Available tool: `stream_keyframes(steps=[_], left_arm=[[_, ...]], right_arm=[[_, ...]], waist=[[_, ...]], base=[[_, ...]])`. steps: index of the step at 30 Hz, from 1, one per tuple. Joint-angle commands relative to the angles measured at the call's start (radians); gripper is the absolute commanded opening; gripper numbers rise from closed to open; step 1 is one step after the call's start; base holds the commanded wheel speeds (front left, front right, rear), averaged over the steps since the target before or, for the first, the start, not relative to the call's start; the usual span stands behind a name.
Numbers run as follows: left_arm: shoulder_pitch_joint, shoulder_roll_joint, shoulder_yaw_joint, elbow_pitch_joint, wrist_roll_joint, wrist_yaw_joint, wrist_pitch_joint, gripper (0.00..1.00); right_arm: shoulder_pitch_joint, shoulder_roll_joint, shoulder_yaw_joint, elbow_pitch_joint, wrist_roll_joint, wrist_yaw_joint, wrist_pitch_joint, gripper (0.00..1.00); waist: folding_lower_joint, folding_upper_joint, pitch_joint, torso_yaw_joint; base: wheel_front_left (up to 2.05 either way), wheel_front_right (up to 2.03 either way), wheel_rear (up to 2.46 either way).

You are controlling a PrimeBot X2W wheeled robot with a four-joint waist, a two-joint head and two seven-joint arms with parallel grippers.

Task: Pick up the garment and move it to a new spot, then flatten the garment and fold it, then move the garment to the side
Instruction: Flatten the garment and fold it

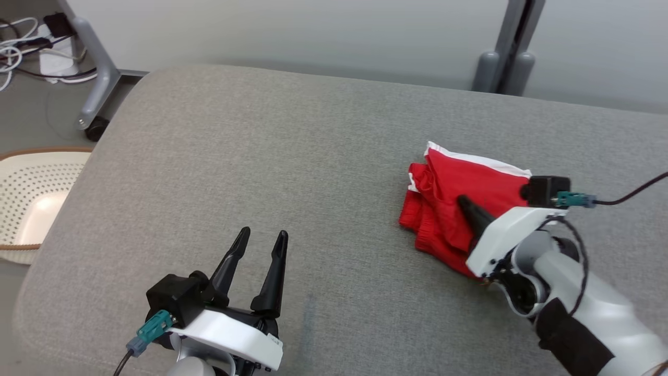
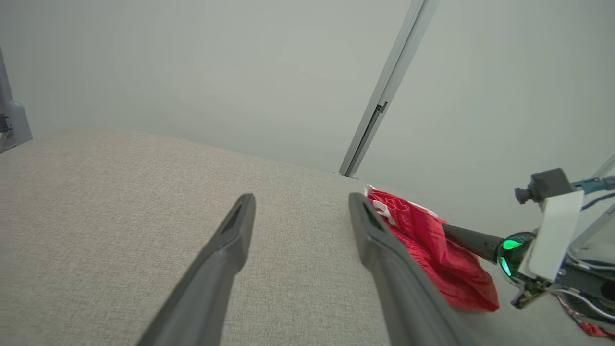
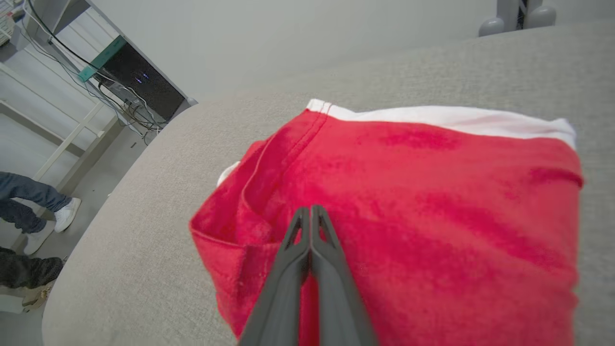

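Grey fabric-topped desk (image 1: pixel 250 156), white perforated basket (image 1: pixel 47 172) on the floor off its left edge, wheeled stand leg (image 1: pixel 96 94) and cables (image 1: pixel 15 47) beyond, grey posts (image 1: pixel 503 68) behind; right wrist view: person's legs (image 3: pixel 29 194), black box (image 3: pixel 139 84).

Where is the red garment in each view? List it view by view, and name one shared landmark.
Head view: garment right of centre, at mid-height.
Left wrist view: garment right of centre, in the lower half.
Right wrist view: garment across the centre and right.
Shared landmark: the shut right gripper, fingertips on the red cloth.
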Motion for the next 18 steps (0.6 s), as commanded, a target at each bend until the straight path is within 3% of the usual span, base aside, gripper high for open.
stream_keyframes(steps=[1, 10, 16, 17, 18], left_arm=[[-0.005, 0.004, 0.003, 0.004, 0.004, -0.006, -0.003, 1.0], [0.01, -0.002, 0.017, 0.011, 0.008, -0.004, -0.004, 1.0], [0.017, 0.006, 0.029, 0.003, 0.014, 0.003, -0.004, 1.0], [0.02, 0.007, 0.033, 0.001, 0.014, 0.003, -0.004, 1.0], [0.022, 0.008, 0.035, 0.0, 0.014, 0.005, -0.004, 1.0]], right_arm=[[-0.002, 0.004, 0.009, 0.004, -0.007, 0.0, 0.006, 0.0], [0.062, 0.077, 0.098, -0.113, -0.004, 0.0, 0.041, 0.0], [0.07, 0.036, 0.109, -0.239, -0.009, 0.0, -0.013, 0.0], [0.068, 0.021, 0.107, -0.256, -0.015, 0.0, -0.025, 0.02], [0.066, 0.006, 0.102, -0.272, -0.019, 0.0, -0.036, 0.28]], waist=[[0.0001, 0.0, 0.004, 0.013], [0.0001, 0.0, -0.002, 0.001], [0.0001, 0.0, -0.019, -0.053], [0.0001, 0.0, -0.023, -0.063], [0.0001, 0.0, -0.027, -0.072]], base=[[0.0, 0.0, 0.0], [0.0, 0.0, 0.0], [0.0, 0.0, 0.0], [0.0, 0.0, 0.0], [0.0, 0.0, 0.0]])
